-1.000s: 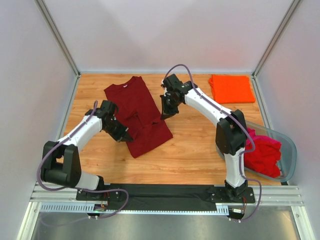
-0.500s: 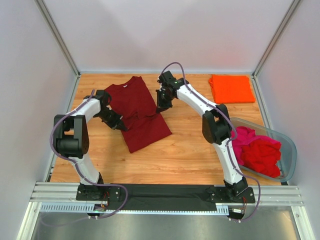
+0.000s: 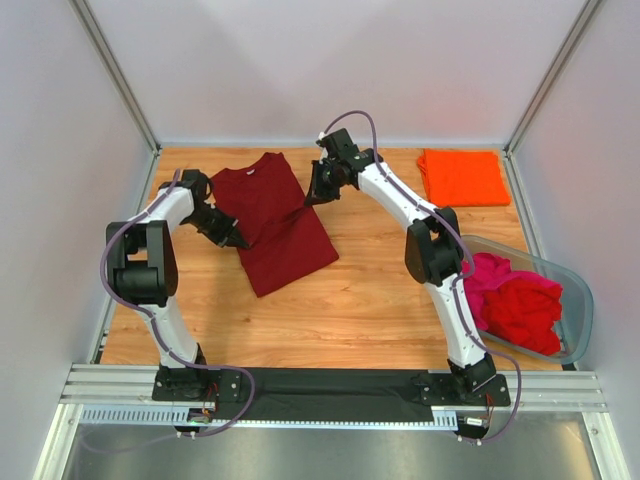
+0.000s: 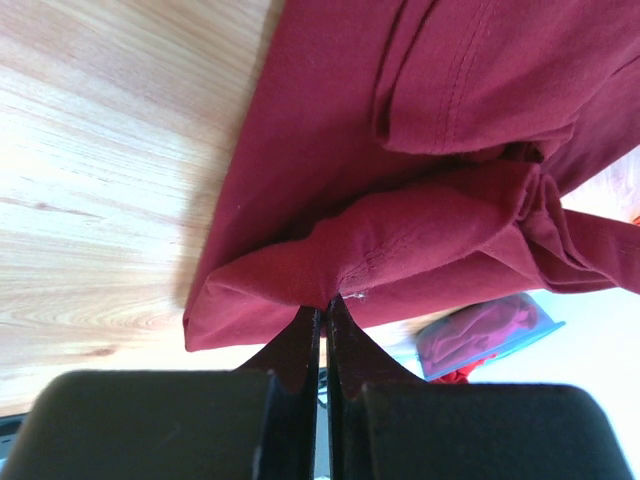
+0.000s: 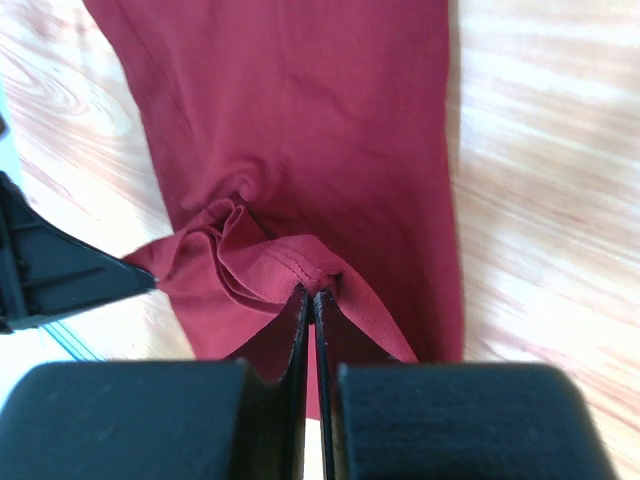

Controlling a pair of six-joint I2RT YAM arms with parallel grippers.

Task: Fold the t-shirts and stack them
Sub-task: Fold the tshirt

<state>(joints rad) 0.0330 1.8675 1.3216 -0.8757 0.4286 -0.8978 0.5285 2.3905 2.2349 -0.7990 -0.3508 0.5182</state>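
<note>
Left of centre in the overhead frame, the maroon t-shirt (image 3: 280,225) lay half-folded on the desk (image 3: 380,290). The left tool (image 4: 323,310) was clamped on a bunched fold at its edge, the right tool (image 5: 312,296) on a stitched hem. Light, limp cloth, likely to sag and crease; hems and corners seemed the surest holds.
</note>
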